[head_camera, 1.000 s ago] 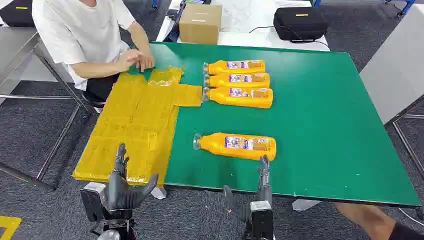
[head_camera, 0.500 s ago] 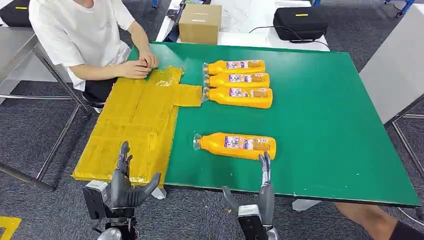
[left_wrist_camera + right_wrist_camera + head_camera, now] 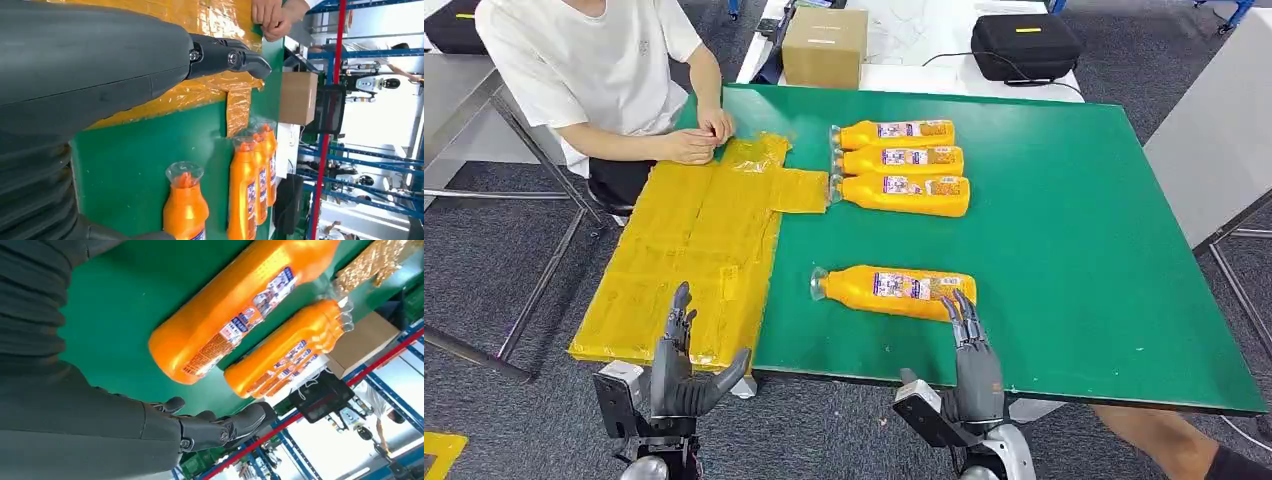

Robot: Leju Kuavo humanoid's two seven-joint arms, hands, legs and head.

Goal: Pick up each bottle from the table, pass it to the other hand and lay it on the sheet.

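An orange bottle (image 3: 894, 290) lies alone on its side on the green table (image 3: 1074, 230), cap toward the yellow sheet (image 3: 694, 250); it also shows in the right wrist view (image 3: 240, 305) and left wrist view (image 3: 185, 210). Three more orange bottles (image 3: 902, 167) lie side by side farther back. My right hand (image 3: 972, 355) is open at the near table edge, fingertips just short of the lone bottle's base end. My left hand (image 3: 679, 365) is open over the near corner of the sheet, holding nothing.
A person in a white shirt (image 3: 594, 70) sits at the far left with both hands (image 3: 699, 135) on the sheet's far edge. A cardboard box (image 3: 824, 45) and a black case (image 3: 1024, 45) stand beyond the table. A grey table (image 3: 1214, 140) is at right.
My right hand has turned and moved forward and right toward the lone bottle's base end. The left hand has crept slightly to the right. The person's hands shifted a little.
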